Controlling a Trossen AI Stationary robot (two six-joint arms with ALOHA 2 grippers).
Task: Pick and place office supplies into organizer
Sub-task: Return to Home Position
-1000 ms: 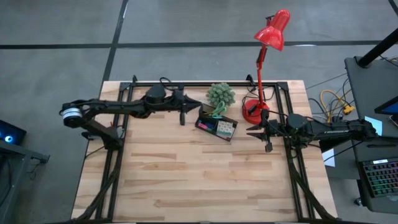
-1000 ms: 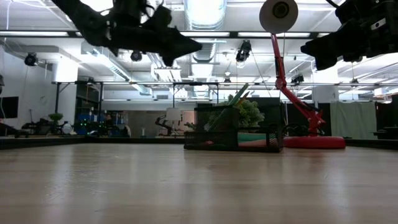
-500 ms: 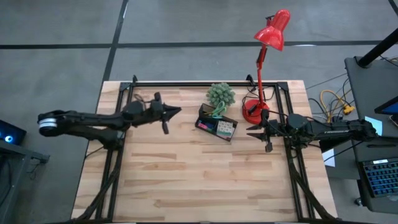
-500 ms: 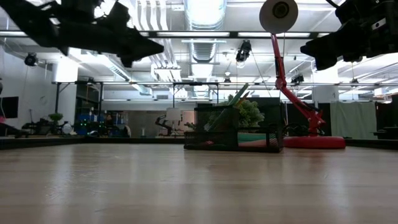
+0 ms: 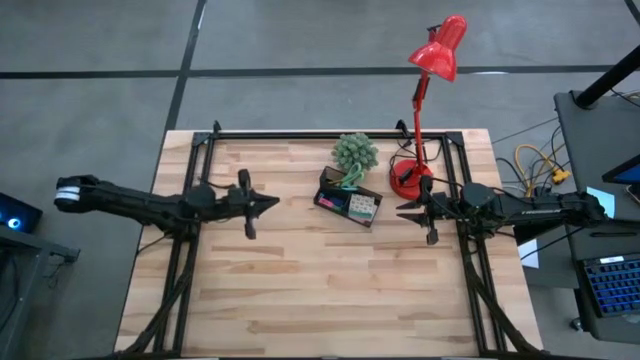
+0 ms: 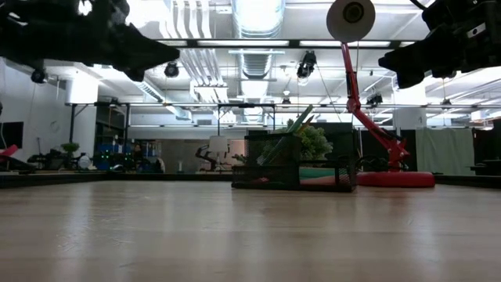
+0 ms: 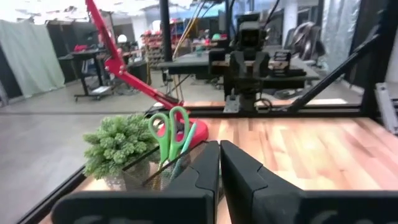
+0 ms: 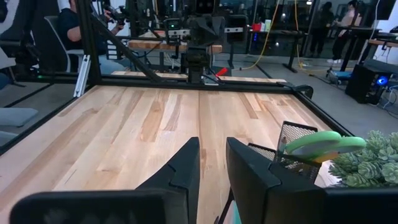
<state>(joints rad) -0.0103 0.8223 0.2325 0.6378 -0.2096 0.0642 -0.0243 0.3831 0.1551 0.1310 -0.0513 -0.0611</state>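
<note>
While well apart, organizer point(image 5: 324, 192) ahead of left claw point(image 5: 271, 203)

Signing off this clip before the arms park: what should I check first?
1. Left claw empty: ok, fingers shut on nothing.
2. Left claw clear of the organizer: ok, well apart.
3. Green scissors in the organizer: ok, handles up.
4. Right claw empty: ok, open, holding nothing.
5. Right claw clear of the red lamp: ok, raised above its base.

One organizer point(image 6: 270, 164); one scissors point(image 8: 320, 144); one plant point(image 5: 354, 152); one lamp point(image 5: 437, 48)
</note>
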